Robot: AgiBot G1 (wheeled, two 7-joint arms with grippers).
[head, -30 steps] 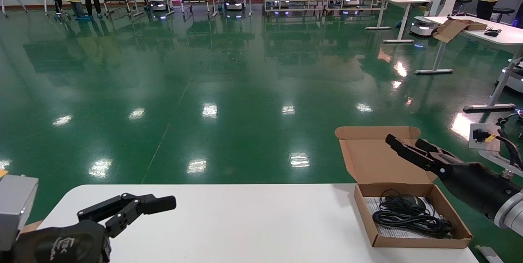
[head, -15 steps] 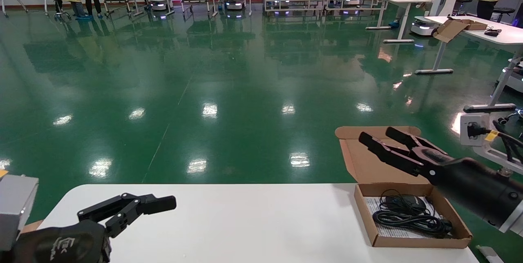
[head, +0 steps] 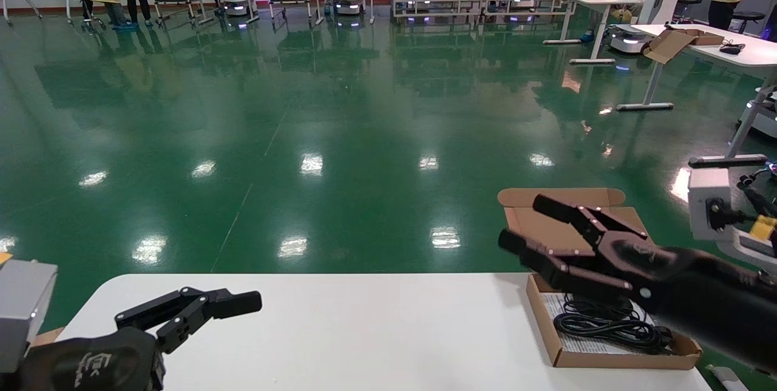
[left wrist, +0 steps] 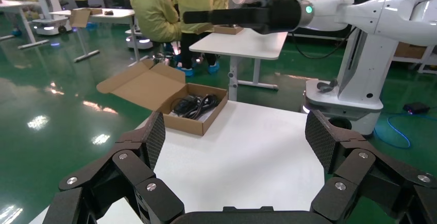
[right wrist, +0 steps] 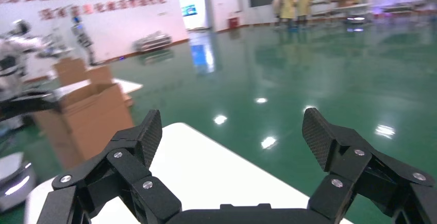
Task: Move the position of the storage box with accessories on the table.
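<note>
Right hand [head: 534, 227] hovers open above the box [head: 613, 330], which sits untouched at the surface's [head: 364, 330] right far corner with mouse and paper inside, so the move looks unstarted; left hand [head: 200, 309] rests open, well apart.

A brown cardboard storage box [head: 613, 354] held a black mouse cable [head: 607, 325] on white printed paper [head: 555, 306], upon a white counter [head: 364, 330] over glossy green floor [head: 303, 136].
</note>
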